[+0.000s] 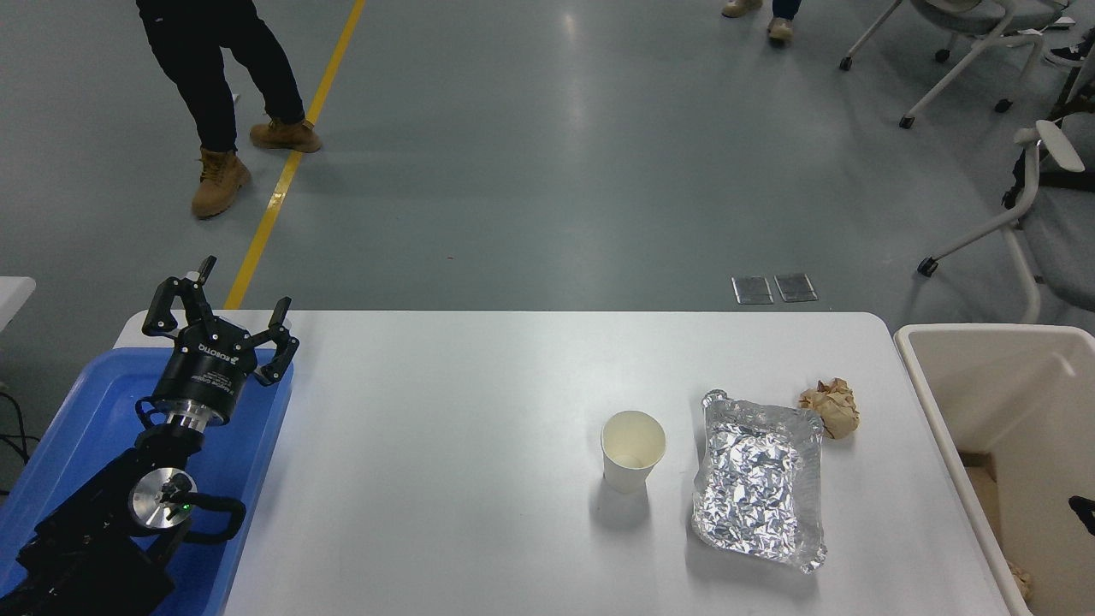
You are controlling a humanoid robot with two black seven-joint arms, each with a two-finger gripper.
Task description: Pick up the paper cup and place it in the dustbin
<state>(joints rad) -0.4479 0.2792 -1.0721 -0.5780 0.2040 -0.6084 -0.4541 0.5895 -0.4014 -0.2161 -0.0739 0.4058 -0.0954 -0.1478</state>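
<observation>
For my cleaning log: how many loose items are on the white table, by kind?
paper cup: 1
silver foil tray: 1
crumpled brown paper ball: 1
Total: 3

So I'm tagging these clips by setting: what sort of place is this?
Probably a lab or workshop floor: grey floor with a yellow line, wheeled office chairs, a white table.

White table [445,445] w/ paper cup [633,450], foil tray [760,492], brown paper ball [831,407].
</observation>
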